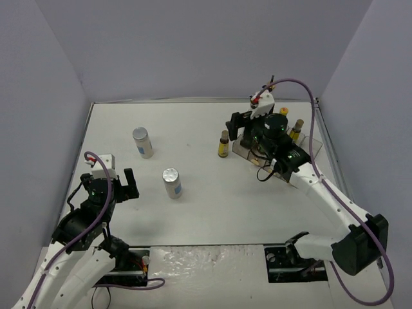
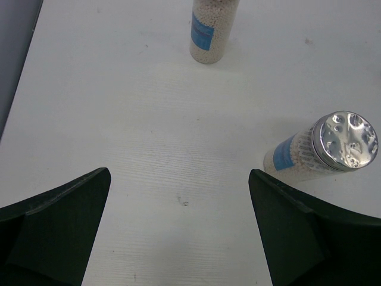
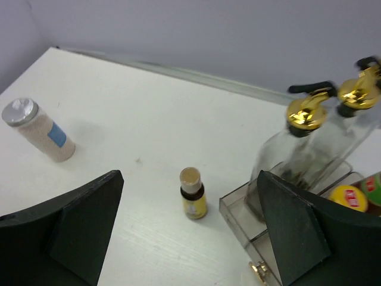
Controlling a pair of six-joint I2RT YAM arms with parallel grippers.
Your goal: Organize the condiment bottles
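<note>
Left end effector (image 2: 178,173) and right end effector (image 3: 190,174) gape empty over a white, grey-walled counter (image 1: 206,215). Rack (image 1: 239,150) half hidden behind the arm (image 1: 322,193).

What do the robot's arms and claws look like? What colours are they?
The left arm and right arm have white tube-like segments with chunky black joints. A purple cable loops along each, and a small green light glows near each wrist. The left claw and right claw each have two black, wedge-shaped fingers.
</note>
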